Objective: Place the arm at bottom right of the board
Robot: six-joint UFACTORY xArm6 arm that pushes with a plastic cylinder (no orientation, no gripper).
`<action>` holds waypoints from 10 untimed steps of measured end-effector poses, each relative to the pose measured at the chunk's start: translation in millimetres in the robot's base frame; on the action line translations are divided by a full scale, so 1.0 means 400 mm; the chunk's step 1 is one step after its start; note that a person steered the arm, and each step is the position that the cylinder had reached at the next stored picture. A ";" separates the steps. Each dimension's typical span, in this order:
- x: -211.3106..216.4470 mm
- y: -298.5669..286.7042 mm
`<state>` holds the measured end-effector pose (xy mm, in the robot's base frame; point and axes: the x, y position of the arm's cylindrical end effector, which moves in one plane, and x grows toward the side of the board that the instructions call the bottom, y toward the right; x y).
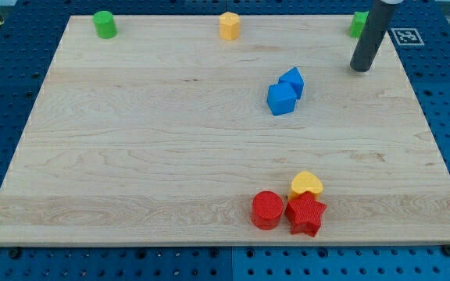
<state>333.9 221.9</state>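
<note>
The wooden board [131,140] filled most of the view, lying on a blue perforated table [6,265], and it was the bottom right corner of that board that we had to reach. Our arm ended in a dark rod [369,35] that came in from the view's top right, and our tip [360,69] rested near the board's top right corner. So we judged the task barely begun: the whole run down the right side was left to do.

We carried no fingers at all, only the bare rod, so nothing could be opened or closed and nothing was held.

Nearest our tip, partly hidden behind the rod at the view's top edge, stood a green block [355,23] whose shape we could not make out. To the view's left of the tip, and a little lower, two blue blocks touched each other: a blue cube [281,99] and another blue block [293,80] just above it. Both were well apart from the tip.

Near the bottom edge a cluster of three sat together: a red cylinder [267,209], a red star [306,214] and a yellow heart-like block [306,184]. They lay to the left of the target corner, which looked free of blocks.

Along the top edge, a yellow block [229,25] and a green cylinder [104,23] stood far from our path.
</note>
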 end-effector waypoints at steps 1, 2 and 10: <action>0.019 -0.025; 0.031 -0.079; 0.361 -0.039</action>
<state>478.3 206.4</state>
